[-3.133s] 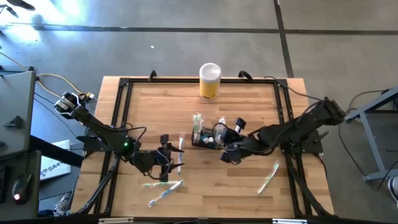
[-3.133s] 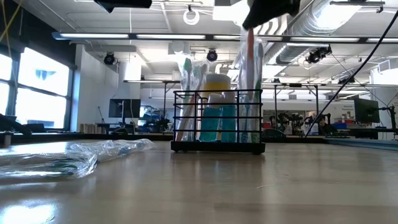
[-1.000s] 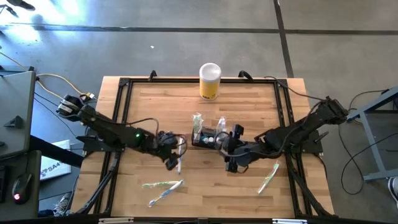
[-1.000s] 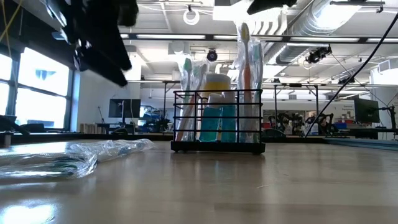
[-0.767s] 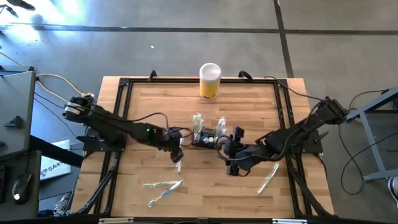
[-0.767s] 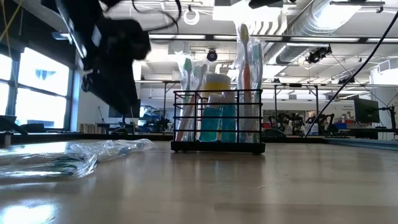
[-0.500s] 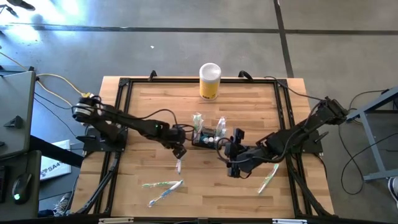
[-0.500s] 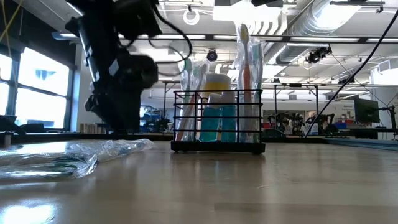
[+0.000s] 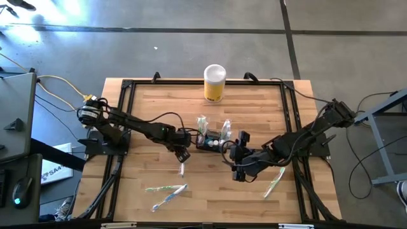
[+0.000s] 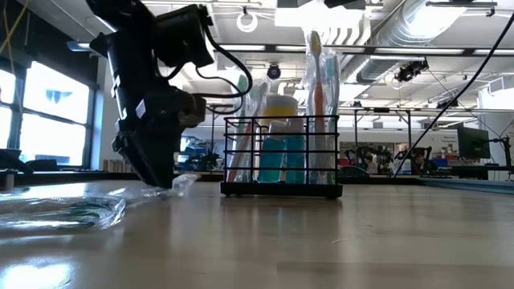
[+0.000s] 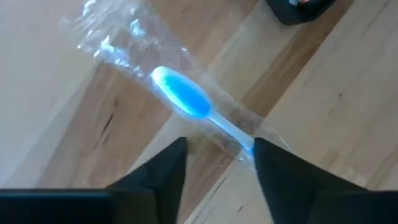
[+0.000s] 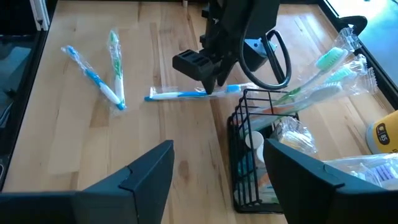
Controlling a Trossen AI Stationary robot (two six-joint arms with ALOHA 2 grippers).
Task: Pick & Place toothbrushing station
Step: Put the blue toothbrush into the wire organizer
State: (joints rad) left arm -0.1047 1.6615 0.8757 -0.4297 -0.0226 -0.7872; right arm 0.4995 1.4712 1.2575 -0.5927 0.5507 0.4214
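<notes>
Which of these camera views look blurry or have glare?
Left wrist view: soft all over, the wrapped blue toothbrush blurred. Low view: bright windows and ceiling lights wash out the background, leaving the left arm a silhouette. High view: glare streak on the floor.

A big open robotics lab: exposed ceiling ducts (image 10: 434, 24) at one o'clock, strip lights (image 10: 241, 48) overhead, monitors (image 10: 474, 144) and benches far behind, concrete floor (image 9: 95, 51) around the wooden table (image 9: 159, 102).
</notes>
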